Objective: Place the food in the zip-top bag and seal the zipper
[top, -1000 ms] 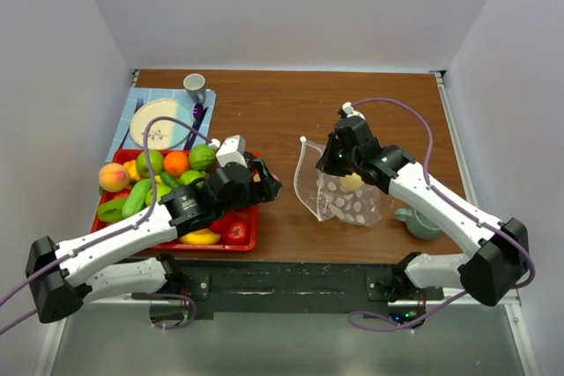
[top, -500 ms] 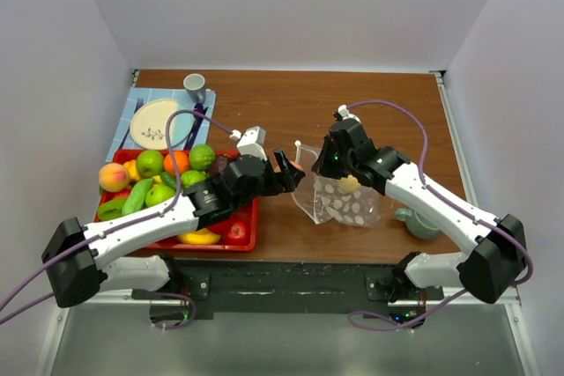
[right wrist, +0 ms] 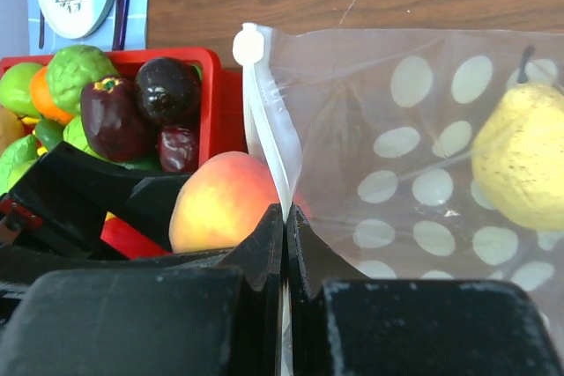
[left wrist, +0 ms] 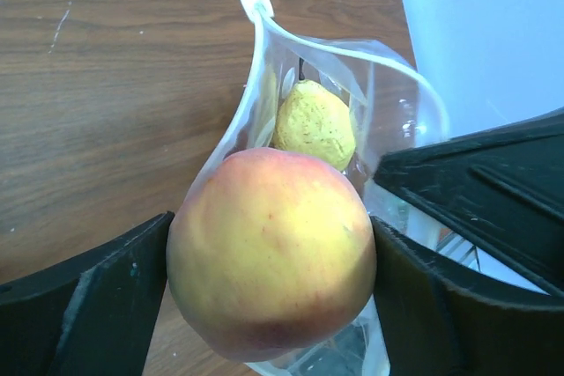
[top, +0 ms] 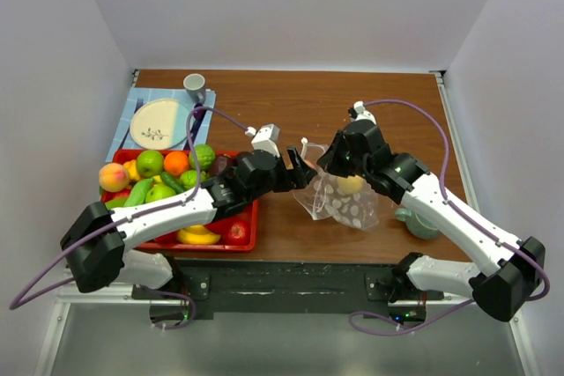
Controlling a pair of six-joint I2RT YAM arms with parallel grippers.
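Transport of the peach (left wrist: 271,248) is nearly complete: within the last second the left gripper (top: 298,167), clamped on the fruit, has swung from the red tray (top: 254,222) to the mouth of the zip-top bag (right wrist: 423,129), so release looks due next. The left arm reaches rightward across the table. The right gripper (right wrist: 286,217), pinched on the zipper (right wrist: 269,129), holds the mouth open, with a pear (left wrist: 315,125) inside.

We see a brown wooden table (top: 291,103) with a blue placemat (top: 139,97) at its far left corner. On the mat are a white sprig-patterned plate (top: 157,123), purple cutlery (top: 196,120) just beside it, and a grey cup (top: 195,86). A red tray (top: 252,237) lies nearer us, and a teal cup (top: 419,223) stands at the right.
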